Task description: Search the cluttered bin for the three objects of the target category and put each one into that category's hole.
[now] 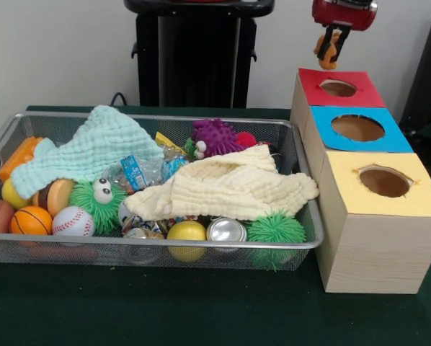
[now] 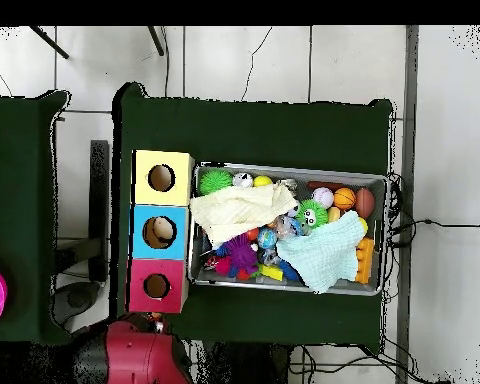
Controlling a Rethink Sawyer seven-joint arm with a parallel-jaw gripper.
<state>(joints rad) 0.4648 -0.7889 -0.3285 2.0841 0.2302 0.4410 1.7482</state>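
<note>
The gripper (image 1: pixel 331 45) hangs just behind the red box (image 1: pixel 340 89), its fingers clamped on a small orange-brown toy (image 1: pixel 329 47) (too small to name; it might be a little figure). It holds the toy just off the hole (image 1: pixel 338 88) in the red top, which suggests red is the target category's box and this is a drop about to be made, though from the front the toy looks slightly to one side of the hole and may need centring first. Beside the red box stand the blue box (image 1: pixel 360 130) and the yellow box (image 1: pixel 378 216), lined up in a row against the bin (image 1: pixel 158 249) so that each hole is a short carry from the clutter. In the bin, a cream cloth (image 1: pixel 226 189) and a mint cloth (image 1: pixel 93 148) drape over balls, cans and fuzzy toys, so any remaining targets could be hidden beneath them.
</note>
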